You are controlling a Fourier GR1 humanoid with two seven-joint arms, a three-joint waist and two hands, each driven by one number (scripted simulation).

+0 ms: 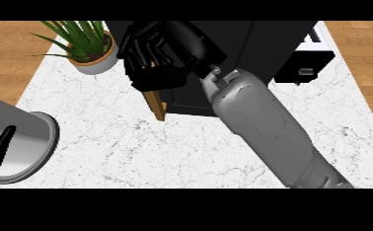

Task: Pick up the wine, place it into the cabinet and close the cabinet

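White marble-patterned desk point(146, 146): wooden floor visible beyond on both sides.

Black box-shaped cabinet point(247, 52): stands at centre rear of desk; narrow brown wooden door point(155, 104) swung out at front left corner, edge-on to view, ajar.

Right robot hand point(149, 52): black, on grey forearm point(270, 126) entering from lower right and crossing in front of cabinet. Fingers curled at top of door's edge, thumb-side mass just above door; whether closed around door or merely bunched against it, cannot tell.

Left robot hand: out of view.

Wine: nowhere visible on desk; possibly inside cabinet behind hand and door, cannot tell.

Green spiky plant in tan and white round pot point(91, 52): rear left of desk, just beside hand, apart from cabinet.

Grey round metal pan with dark handle point(22, 146): left edge of desk, partly cut off by view, well apart from cabinet.

Black and white boxy appliance point(310, 64): right of cabinet, partly hidden behind it.
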